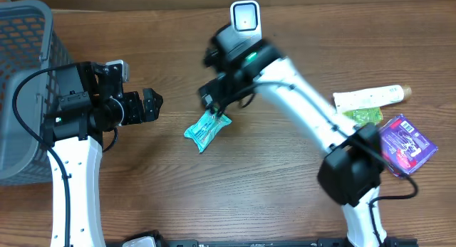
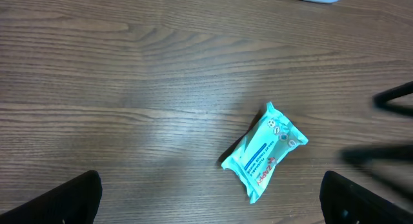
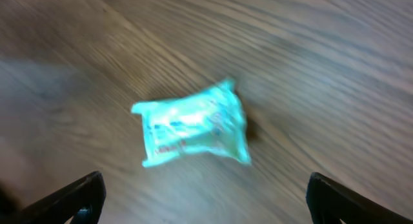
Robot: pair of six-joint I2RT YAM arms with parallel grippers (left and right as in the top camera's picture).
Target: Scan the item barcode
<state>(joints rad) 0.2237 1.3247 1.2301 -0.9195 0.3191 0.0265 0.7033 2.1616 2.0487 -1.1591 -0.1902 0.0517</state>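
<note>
Overhead and two wrist views of the wooden table [image 1: 178, 197]. My left gripper [image 1: 151, 104] hangs over the left half of the table with its jaws spread wide; in the left wrist view its two dark fingers [image 2: 74, 199] sit in the bottom corners of the frame, with the teal packet on the wood between them. My right gripper [image 1: 216, 108] reaches in from the lower right to the table's centre. Its jaws are also spread, and its fingers [image 3: 71, 201] show at the far left and far right edges of the right wrist view, clear of the object below.

The teal packet [image 1: 206, 129] lies flat on the table just under and slightly in front of my right gripper, held by neither arm. It sits at a slant, with blue and red print on the face turned upward; the right wrist view of it is blurred, so I cannot read the print or tell where a barcode is. The white scanner [image 1: 244, 16] stands at the far edge of the table, beyond the packet and apart from it.

A grey basket [image 1: 21, 40] occupies the far left corner. To the right lie a white tube [image 1: 370, 97], a green packet [image 1: 363, 117] and a purple packet [image 1: 406, 144], close together and well apart from the teal packet.
</note>
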